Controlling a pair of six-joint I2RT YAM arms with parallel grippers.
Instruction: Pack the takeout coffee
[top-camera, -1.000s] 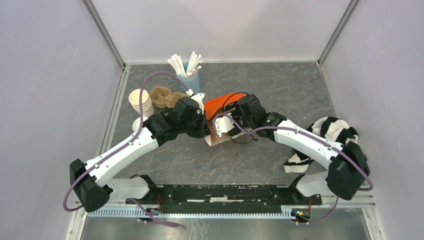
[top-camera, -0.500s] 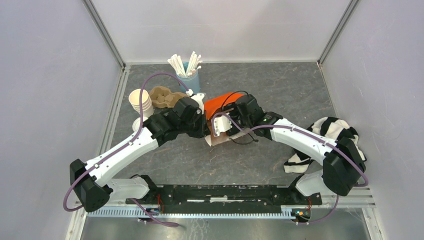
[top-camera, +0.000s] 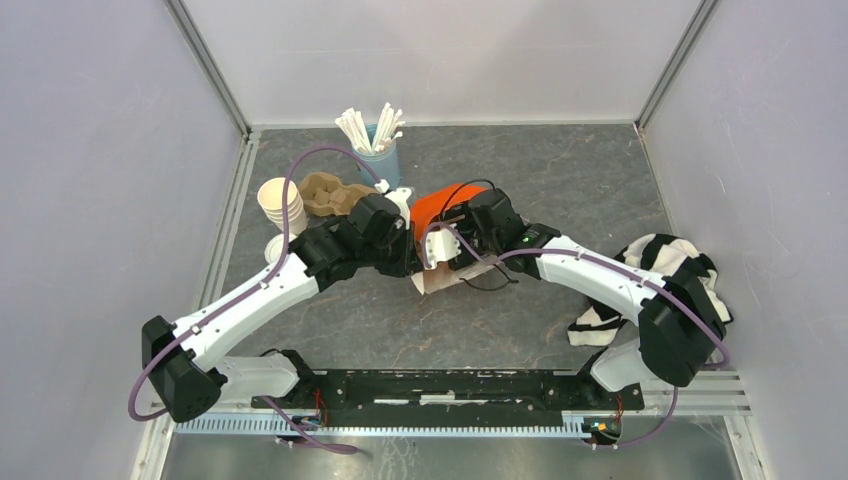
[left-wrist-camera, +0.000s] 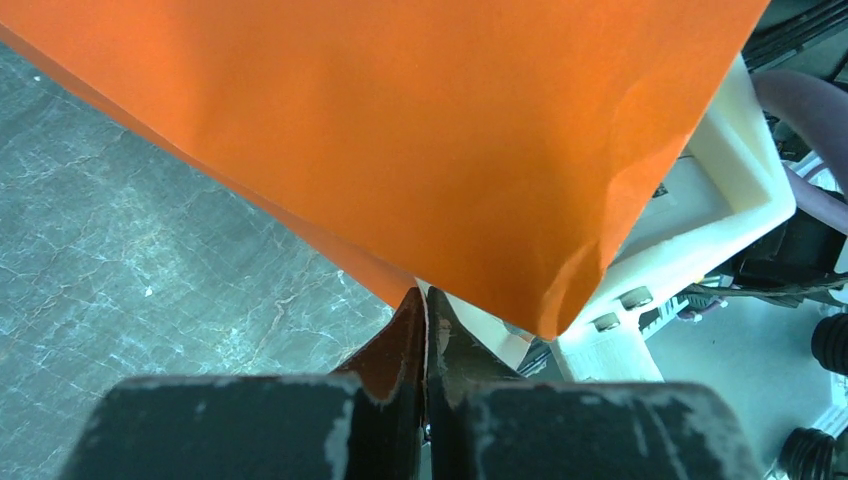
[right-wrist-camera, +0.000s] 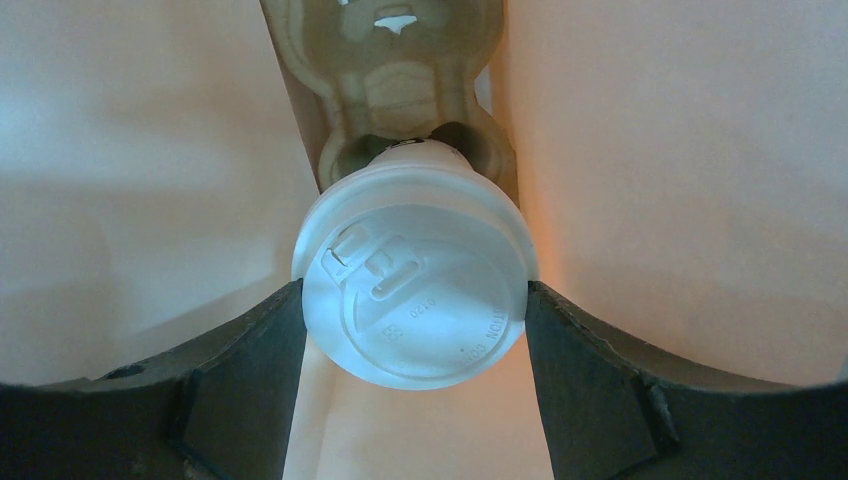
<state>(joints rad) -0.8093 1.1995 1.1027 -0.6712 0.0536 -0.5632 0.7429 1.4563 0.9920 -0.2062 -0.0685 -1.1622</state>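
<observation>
The takeout coffee (right-wrist-camera: 412, 275) shows its round white lid in the right wrist view, between the pale inner walls of an orange paper bag (top-camera: 445, 205). My right gripper (right-wrist-camera: 412, 330) is shut on it, one finger pressing each side of the lid. In the top view these fingers are hidden in the bag's mouth. A brown pulp carrier (right-wrist-camera: 400, 70) lies just beyond the cup, inside the bag. My left gripper (left-wrist-camera: 424, 300) is shut on the edge of the orange bag (left-wrist-camera: 400, 130), and it sits at the left side of the bag's mouth (top-camera: 412, 252).
A stack of lidless cups (top-camera: 279, 203) and loose white lids (top-camera: 272, 247) stand at the left. Another pulp carrier (top-camera: 330, 193) lies beside them. A blue cup of straws (top-camera: 378, 150) stands at the back. A black-and-white striped cloth (top-camera: 660, 265) lies at the right.
My right arm has shifted a little to the left, deeper into the bag's mouth. The left arm and the bag have stayed put.
</observation>
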